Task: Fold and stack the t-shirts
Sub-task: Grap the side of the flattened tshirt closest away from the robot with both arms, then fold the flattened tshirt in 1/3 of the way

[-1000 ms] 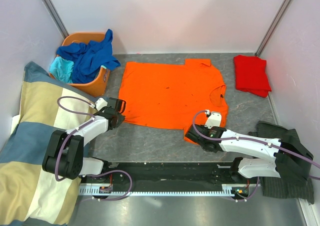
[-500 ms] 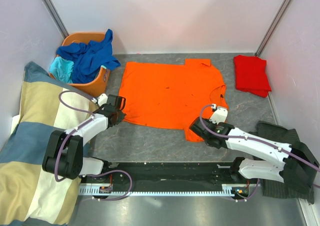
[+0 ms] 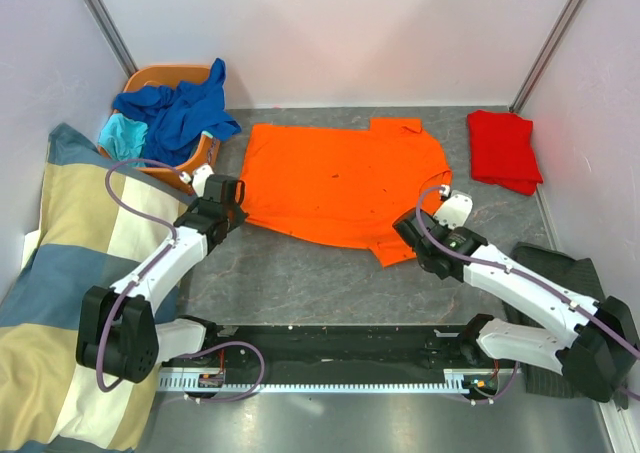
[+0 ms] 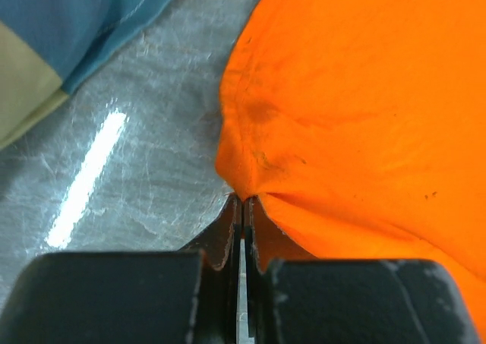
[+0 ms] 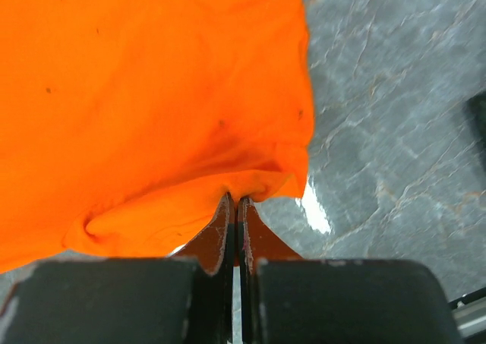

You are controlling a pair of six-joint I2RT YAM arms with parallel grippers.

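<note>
A bright orange t-shirt lies spread on the grey table, its near edge lifted and drawn away from the arms. My left gripper is shut on the shirt's near left corner. My right gripper is shut on its near right corner, where the cloth bunches into a fold. A folded red t-shirt rests at the far right. Blue and turquoise t-shirts are heaped in an orange basket at the far left.
A large blue, cream and yellow checked blanket covers the left side, its edge showing in the left wrist view. A dark grey pinstriped cloth lies at the near right under the right arm. White walls enclose the table.
The left gripper closed on the shirt's near left corner. Both grippers moved away from the bases, carrying the orange shirt's near edge with them.
</note>
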